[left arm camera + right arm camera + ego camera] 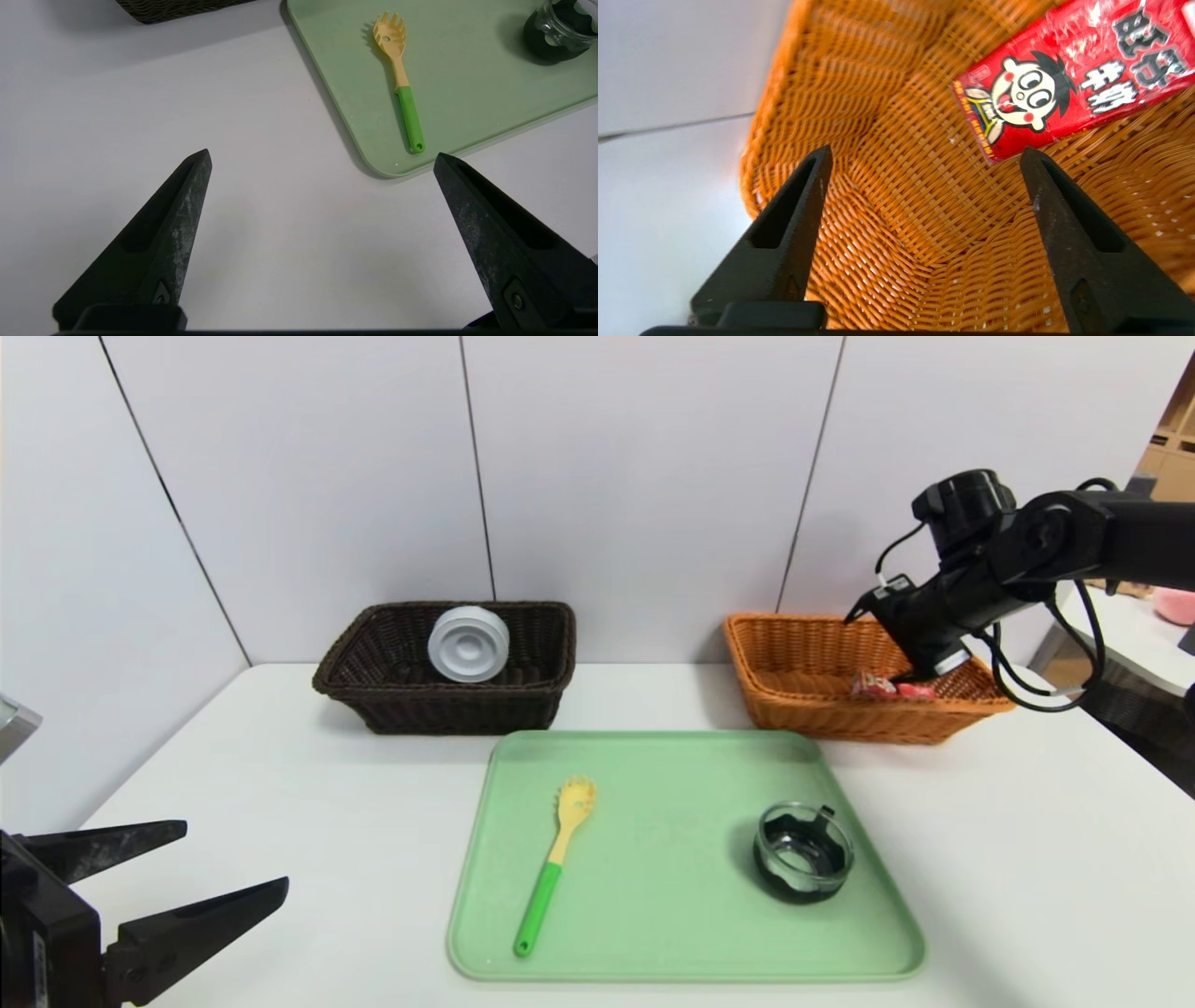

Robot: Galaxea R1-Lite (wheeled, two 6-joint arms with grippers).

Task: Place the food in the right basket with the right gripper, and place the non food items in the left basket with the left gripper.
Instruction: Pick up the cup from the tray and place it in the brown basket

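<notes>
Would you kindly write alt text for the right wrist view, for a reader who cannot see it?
The right gripper hangs open over the orange basket, nothing between its fingers. A red snack packet with a cartoon child's face lies inside the basket, just beyond the fingertips. White wall shows beside the basket.

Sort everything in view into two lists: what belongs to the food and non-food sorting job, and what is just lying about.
Belongs to the job:
- red snack packet, lying in the orange basket
- white round container, in the dark brown basket
- spaghetti fork
- glass cup
- right pincer, open over the orange basket
- left pincer, open, parked

Just lying about:
- green tray
- white table
</notes>
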